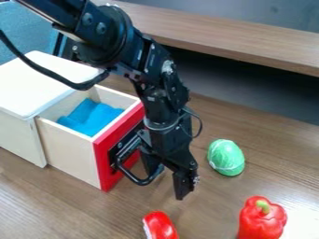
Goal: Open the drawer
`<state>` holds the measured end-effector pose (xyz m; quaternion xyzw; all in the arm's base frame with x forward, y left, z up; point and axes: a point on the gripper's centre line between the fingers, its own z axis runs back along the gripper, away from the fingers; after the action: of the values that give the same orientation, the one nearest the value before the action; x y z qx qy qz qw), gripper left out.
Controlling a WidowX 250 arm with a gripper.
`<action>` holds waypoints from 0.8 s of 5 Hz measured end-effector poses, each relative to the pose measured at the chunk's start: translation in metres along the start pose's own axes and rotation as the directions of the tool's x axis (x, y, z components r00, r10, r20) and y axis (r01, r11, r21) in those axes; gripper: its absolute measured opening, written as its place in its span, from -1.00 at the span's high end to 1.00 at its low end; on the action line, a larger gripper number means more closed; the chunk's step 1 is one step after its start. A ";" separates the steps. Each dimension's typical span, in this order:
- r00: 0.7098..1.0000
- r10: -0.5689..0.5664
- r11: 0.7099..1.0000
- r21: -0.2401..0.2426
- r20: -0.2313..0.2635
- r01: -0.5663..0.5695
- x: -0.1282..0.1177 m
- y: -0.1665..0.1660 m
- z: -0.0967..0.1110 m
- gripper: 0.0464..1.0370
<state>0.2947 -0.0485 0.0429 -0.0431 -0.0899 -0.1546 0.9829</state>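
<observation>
So the drawer (68, 151) is already well out of its box (18, 135), blue cloth (93, 119) in it and all. What matters now is the handle (141, 182): it sticks out from the red front (103, 161), on the drawer side of the gripper (167, 182), with its bar running along that front. The fingers are apart, not clamped on anything, and look like they hang beside the bar, clear of it. I'd guess any more opening means pulling straight away from the box.

The black arm (164, 100) has rounded joints, silvery screws (87, 18), black cable (50, 73).
</observation>
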 end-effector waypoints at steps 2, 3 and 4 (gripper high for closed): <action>1.000 0.010 1.000 0.021 0.021 -0.011 0.000 0.000 0.018 -0.92; 0.998 0.036 0.994 0.101 0.057 -0.042 0.005 0.010 0.052 -0.92; 0.995 0.028 0.992 0.118 0.099 -0.039 0.011 0.009 0.084 -0.92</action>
<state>0.2945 -0.0338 0.1269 0.0067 -0.1459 -0.1300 0.9807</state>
